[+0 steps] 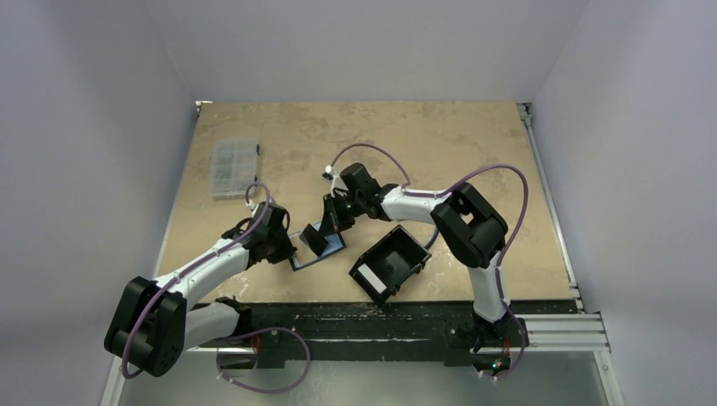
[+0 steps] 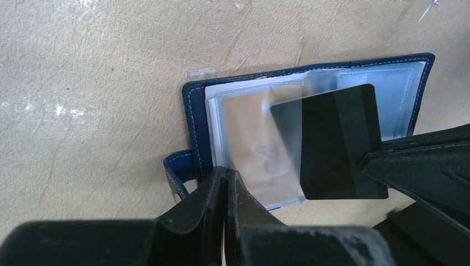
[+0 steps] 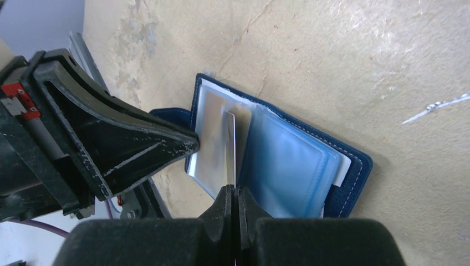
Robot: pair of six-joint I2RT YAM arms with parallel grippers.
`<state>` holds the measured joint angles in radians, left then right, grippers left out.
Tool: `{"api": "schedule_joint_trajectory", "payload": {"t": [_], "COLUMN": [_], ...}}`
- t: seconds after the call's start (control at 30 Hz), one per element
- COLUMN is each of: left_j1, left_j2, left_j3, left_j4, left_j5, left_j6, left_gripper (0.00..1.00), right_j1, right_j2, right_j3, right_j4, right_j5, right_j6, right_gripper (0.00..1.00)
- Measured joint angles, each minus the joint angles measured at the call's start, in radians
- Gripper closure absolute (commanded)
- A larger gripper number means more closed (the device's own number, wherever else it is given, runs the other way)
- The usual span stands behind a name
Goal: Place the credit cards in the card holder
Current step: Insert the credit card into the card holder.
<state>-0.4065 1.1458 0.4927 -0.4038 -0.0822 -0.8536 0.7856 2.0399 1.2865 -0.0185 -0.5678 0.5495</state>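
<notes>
The left gripper [image 2: 226,176] is pinching a clear page of the card holder [image 2: 194,111], which is lying open by the table's [image 1: 473,144] near edge. The right gripper [image 3: 234,191] is squeezing a black card [image 2: 338,141] over the pages. The black tray [image 1: 393,258] is sitting just right of them, with wide tabletop stretching behind.

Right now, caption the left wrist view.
Left pincer pinches a clear sleeve of the open card holder; right pincer holds a black card partly under it.
</notes>
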Motion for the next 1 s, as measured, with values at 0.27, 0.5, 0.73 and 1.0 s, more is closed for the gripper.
{"api": "schedule_joint_trajectory", "payload": {"t": [0.27, 0.5, 0.73, 1.0], "left_j1": [0.000, 0.000, 0.000, 0.000], "left_j2": [-0.001, -0.005, -0.007, -0.013], "left_j3": [-0.002, -0.007, -0.010, -0.014], "left_j4": [0.006, 0.014, 0.017, 0.021], "left_j5": [0.000, 0.001, 0.003, 0.004], "left_j6": [0.000, 0.000, 0.000, 0.000], "left_gripper": [1.00, 1.00, 1.00, 1.00], "right_j1": [-0.002, -0.002, -0.005, -0.007], "right_j2": [0.002, 0.002, 0.004, 0.014], "right_j3": [0.000, -0.021, -0.054, -0.083], "right_j4": [0.063, 0.122, 0.171, 0.227], "right_j5": [0.000, 0.000, -0.001, -0.003], "right_j6": [0.027, 0.066, 0.103, 0.133], "right_gripper": [1.00, 1.00, 1.00, 1.00]}}
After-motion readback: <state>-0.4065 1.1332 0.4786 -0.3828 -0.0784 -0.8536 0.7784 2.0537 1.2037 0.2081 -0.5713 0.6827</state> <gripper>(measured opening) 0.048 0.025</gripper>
